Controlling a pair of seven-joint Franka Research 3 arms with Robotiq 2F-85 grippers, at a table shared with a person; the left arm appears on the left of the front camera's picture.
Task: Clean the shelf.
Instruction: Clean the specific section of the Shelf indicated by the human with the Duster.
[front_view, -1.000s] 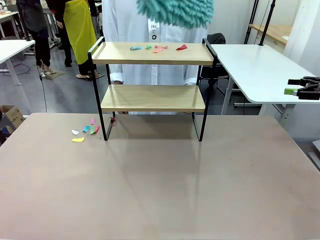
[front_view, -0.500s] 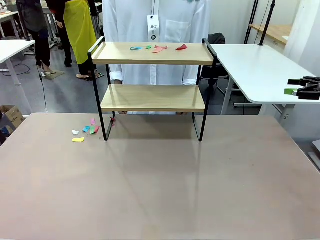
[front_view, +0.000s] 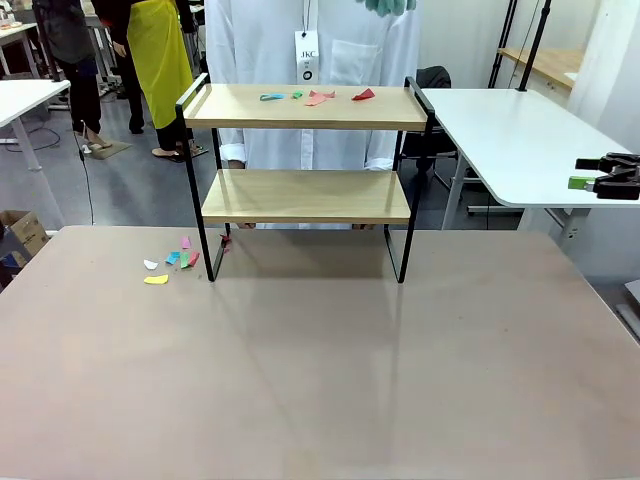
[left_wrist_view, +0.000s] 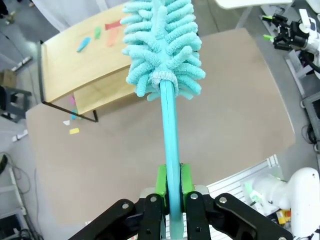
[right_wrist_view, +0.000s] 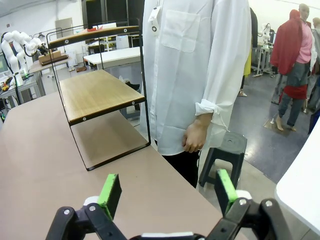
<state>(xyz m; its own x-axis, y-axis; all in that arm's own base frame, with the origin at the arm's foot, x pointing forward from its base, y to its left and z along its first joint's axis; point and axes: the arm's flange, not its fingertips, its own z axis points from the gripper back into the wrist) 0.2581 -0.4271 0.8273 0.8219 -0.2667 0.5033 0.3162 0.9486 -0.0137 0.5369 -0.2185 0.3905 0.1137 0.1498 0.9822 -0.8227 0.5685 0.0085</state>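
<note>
The shelf (front_view: 305, 195) stands at the table's far side, two wooden boards in a black frame. Several coloured paper scraps (front_view: 318, 97) lie on its top board (front_view: 400, 110). My left gripper (left_wrist_view: 170, 182) is shut on the teal handle of a fluffy teal duster (left_wrist_view: 162, 45), held high above the shelf (left_wrist_view: 75, 70); only the duster's tip (front_view: 388, 5) shows at the front view's top edge. My right gripper (front_view: 582, 172) hovers open at the far right. Its fingers (right_wrist_view: 111, 192) hold nothing, and the shelf (right_wrist_view: 100, 92) lies off to their left.
More paper scraps (front_view: 170, 262) lie on the brown table (front_view: 320, 380) left of the shelf's front leg. A person in a white coat (front_view: 340, 60) stands right behind the shelf, one hand (right_wrist_view: 192, 140) hanging. A white table (front_view: 510, 130) adjoins at the right. A black stool (right_wrist_view: 225, 150) stands behind.
The duster head, large at the front view's top a second ago, has risen almost out of the picture. The right gripper and the scraps have not moved.
</note>
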